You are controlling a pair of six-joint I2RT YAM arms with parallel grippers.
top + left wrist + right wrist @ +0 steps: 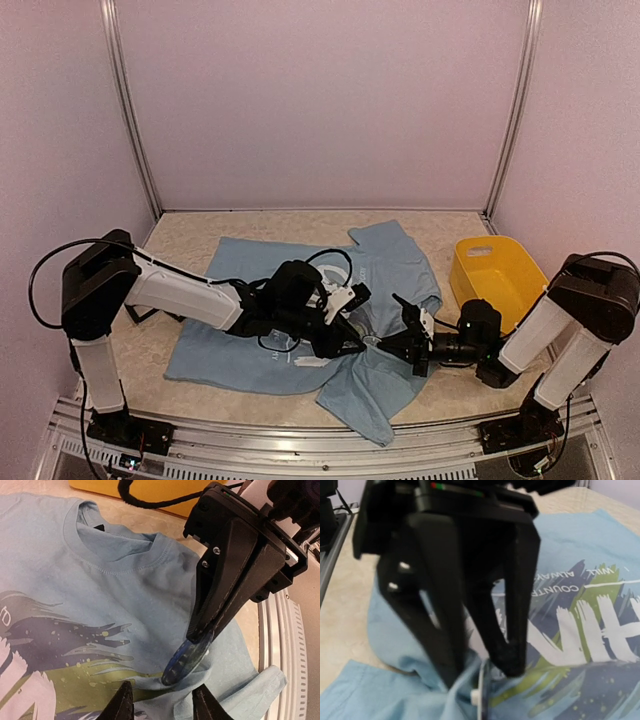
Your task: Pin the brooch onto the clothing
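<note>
A pale speckled table point(180, 235) carries everything. Across most of its middle lies the light blue T-shirt point(240, 265), chest print up. Its near sleeve is rumpled and stretches toward the near table edge. A yellow bin point(462, 275) stands to the right of the shirt, just beside one sleeve.

The left arm point(185, 290) reaches in low over the shirt from the left. The right arm point(530, 335) comes in from the right, past the bin. The two meet over the chest area.

In the left wrist view, the collar point(125, 555) lies open and the dark and green streaks of the print point(65, 640) run below it.

The left gripper point(481, 670) points down at the fabric with its fingers point(512, 662) apart. Their tips press into a raised fold of cloth. The right gripper point(200, 630) has its fingers pinched together on the upper edge of the brooch point(186, 659).

The brooch stands tilted on edge, dark blue face showing. Its lower rim touches the shirt just beside the green streaks. From the right wrist it shows only as a thin whitish rim in the fold, between the left fingertips.
</note>
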